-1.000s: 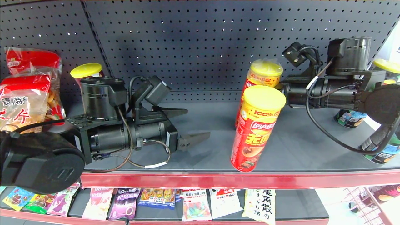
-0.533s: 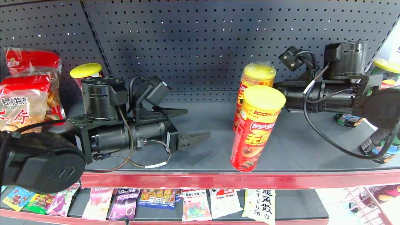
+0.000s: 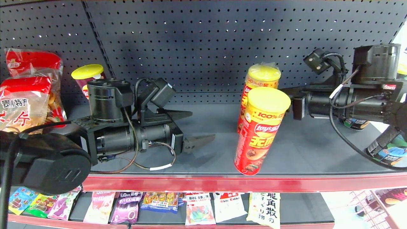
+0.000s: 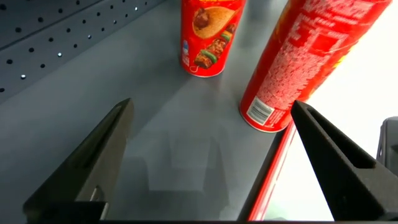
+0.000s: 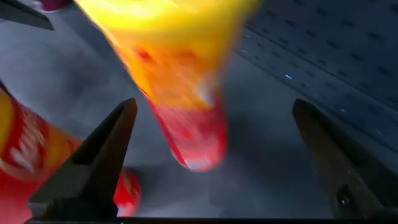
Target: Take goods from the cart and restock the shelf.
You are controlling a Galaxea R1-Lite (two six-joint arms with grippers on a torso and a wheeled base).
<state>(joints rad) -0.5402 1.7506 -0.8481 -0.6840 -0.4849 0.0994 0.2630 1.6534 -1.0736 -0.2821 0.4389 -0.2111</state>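
Shelf (image 3: 302, 149): grey deck, red front lip, pegboard (image 3: 203, 47) at back.

Item 1, front can (image 3: 259, 133) (image 4: 292, 62) (image 5: 25, 155): tall crisp tube, upright on the deck close to the front lip. Yellow lid, yellow band w/ red print below it, red body w/ logo and large yellow characters, food picture near base. White barcode panel low on the side facing the left tool.

Item 2, rear can (image 3: 259, 79) (image 4: 208, 34) (image 5: 186, 93): same type, upright directly behind item 1, close to it; contact betw. the two cannot be told. Clear film over the lid. Picture of skewered food on the lower body.

Left tool (image 3: 203, 125) (image 4: 212, 104): fingers wide apart, nothing betw. them. Held level over the deck, to the left of both cans, well apart from them, pointing at them.

Right tool (image 5: 212, 106): fingers wide apart, not clamped. Rear can stands in line w/ the gap; view blurred, so contact cannot be told.

Other stock: third can (image 3: 87, 71) w/ yellow lid at back left, behind left arm. Snack bags (image 3: 28, 92), red and clear, far left. Dark cans (image 3: 356, 122) behind right arm. Sachets (image 3: 159, 203) in a row on the lower shelf.
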